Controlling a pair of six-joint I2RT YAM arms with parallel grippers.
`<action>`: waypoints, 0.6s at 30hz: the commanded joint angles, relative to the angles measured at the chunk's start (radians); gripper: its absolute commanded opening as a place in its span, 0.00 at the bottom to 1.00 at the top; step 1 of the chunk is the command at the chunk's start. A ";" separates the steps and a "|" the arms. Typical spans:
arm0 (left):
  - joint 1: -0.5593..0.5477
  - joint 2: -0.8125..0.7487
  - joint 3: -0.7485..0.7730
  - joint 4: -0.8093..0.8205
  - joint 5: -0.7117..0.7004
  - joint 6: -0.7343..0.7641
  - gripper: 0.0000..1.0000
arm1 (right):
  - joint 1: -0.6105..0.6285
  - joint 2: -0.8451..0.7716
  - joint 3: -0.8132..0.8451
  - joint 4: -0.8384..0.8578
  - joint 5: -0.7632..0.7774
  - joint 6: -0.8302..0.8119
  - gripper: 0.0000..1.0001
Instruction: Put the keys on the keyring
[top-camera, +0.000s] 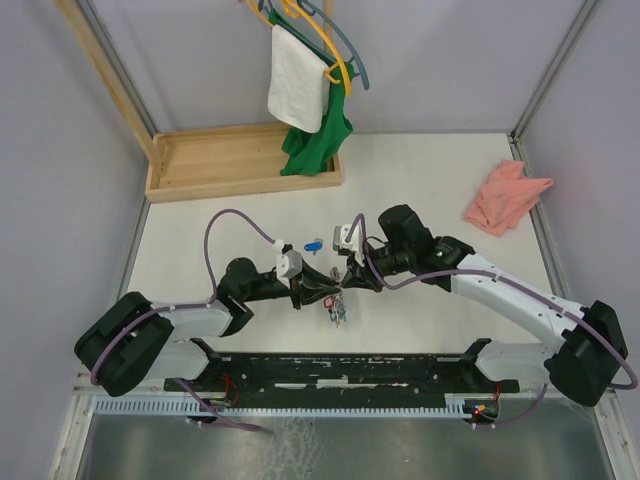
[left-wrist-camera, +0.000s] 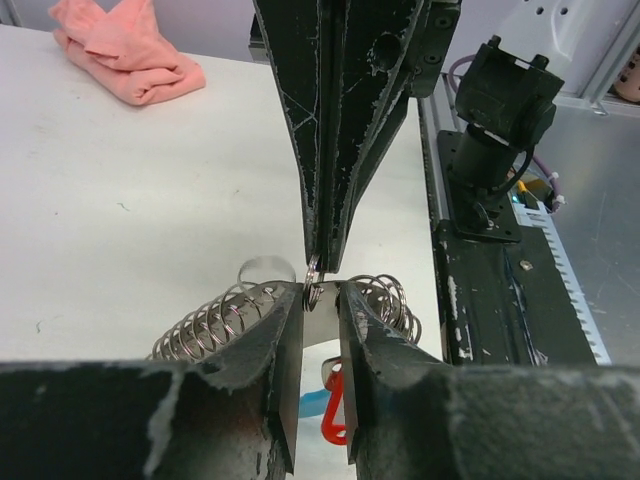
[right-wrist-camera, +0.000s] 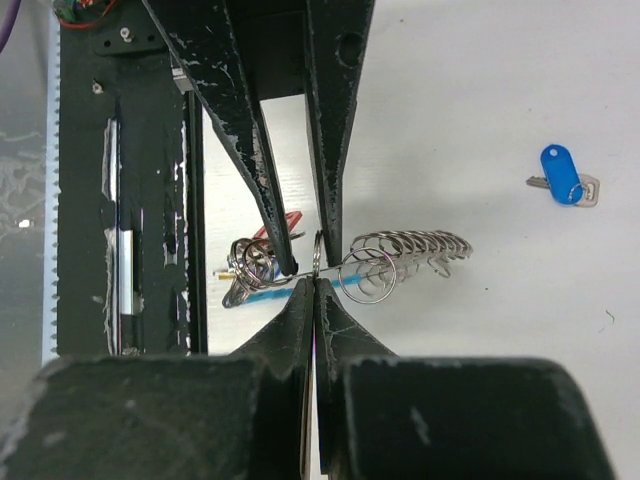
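A small metal keyring stands on edge, and my right gripper is shut on its lower rim. A chain of linked wire rings hangs off it to both sides. My left gripper faces the right gripper's fingertips. Its jaws stand apart around the same keyring, which lies against one finger. The blue-headed key lies alone on the table, away from both grippers. The red-headed key hangs in the air below the grippers, beside a blue piece.
A pink cloth lies at the far right. A wooden tray sits at the back left, with a white towel and a green garment on hangers above it. The black base rail runs along the near edge.
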 joint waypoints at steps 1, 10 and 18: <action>-0.003 -0.014 0.045 -0.047 0.025 0.054 0.28 | 0.050 0.026 0.110 -0.133 0.043 -0.070 0.01; -0.003 -0.006 0.065 -0.096 0.060 0.070 0.21 | 0.107 0.101 0.219 -0.272 0.129 -0.130 0.01; -0.002 -0.010 0.074 -0.132 0.077 0.086 0.03 | 0.117 0.119 0.252 -0.322 0.155 -0.162 0.01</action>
